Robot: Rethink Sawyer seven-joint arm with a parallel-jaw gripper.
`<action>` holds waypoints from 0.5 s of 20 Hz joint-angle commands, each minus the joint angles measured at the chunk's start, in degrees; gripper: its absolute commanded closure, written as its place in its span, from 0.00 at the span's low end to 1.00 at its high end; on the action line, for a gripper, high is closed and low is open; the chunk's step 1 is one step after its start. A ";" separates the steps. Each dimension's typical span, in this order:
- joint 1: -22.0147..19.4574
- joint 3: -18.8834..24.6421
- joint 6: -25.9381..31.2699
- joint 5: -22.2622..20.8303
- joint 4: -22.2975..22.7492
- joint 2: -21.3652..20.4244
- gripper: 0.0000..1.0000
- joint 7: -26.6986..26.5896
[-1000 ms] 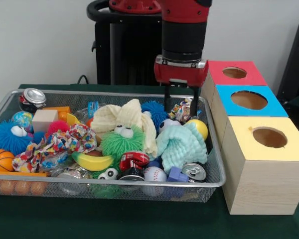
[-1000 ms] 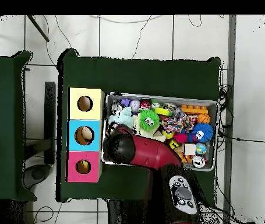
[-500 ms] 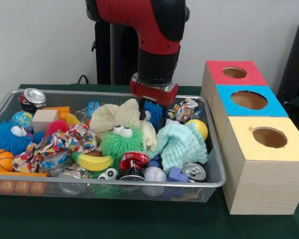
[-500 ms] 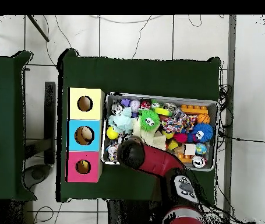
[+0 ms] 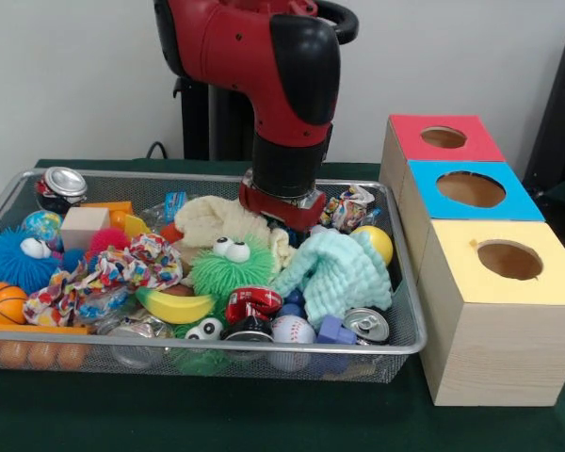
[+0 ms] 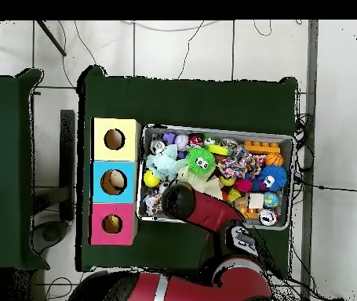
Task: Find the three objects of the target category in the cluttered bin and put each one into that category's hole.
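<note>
Wire mesh bin [image 5: 405,344] on green table [image 5: 264,424], packed w/ clutter. Gripper [image 5: 282,218] lowered into bin centre-back, wrist down among the cream cloth [image 5: 212,218] and mint cloth [image 5: 339,273]; fingers buried, so grip state can't be told. Contents, front view: green furry toy w/ googly eyes [image 5: 228,266] just beside gripper; banana [image 5: 174,306] below it; patterned scrunchie [image 5: 113,273] to its left; blue spiky toy [image 5: 14,256], basketball [image 5: 0,303], wooden block [image 5: 83,226], upright can [image 5: 61,186] at far-left corner; crushed red can [image 5: 252,303], baseball [image 5: 292,330], can lying on side [image 5: 365,325] along front edge; yellow ball [image 5: 377,243] near right wall. Three boxes w/ round holes beside bin: red [image 5: 443,141], blue [image 5: 471,193], yellow [image 5: 504,273]. Target category not identifiable from views.
</note>
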 commanded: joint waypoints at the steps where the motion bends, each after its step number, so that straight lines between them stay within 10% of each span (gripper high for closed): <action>1: -1.21 1.36 -5.47 3.44 -8.06 6.72 0.00 10.85; 2: -1.53 1.41 -6.01 2.37 -8.83 7.09 0.00 9.54; 3: -1.74 1.42 -7.20 1.71 -8.94 7.23 1.00 9.51; 10: -4.16 3.57 -6.06 0.13 -7.91 4.70 1.00 7.76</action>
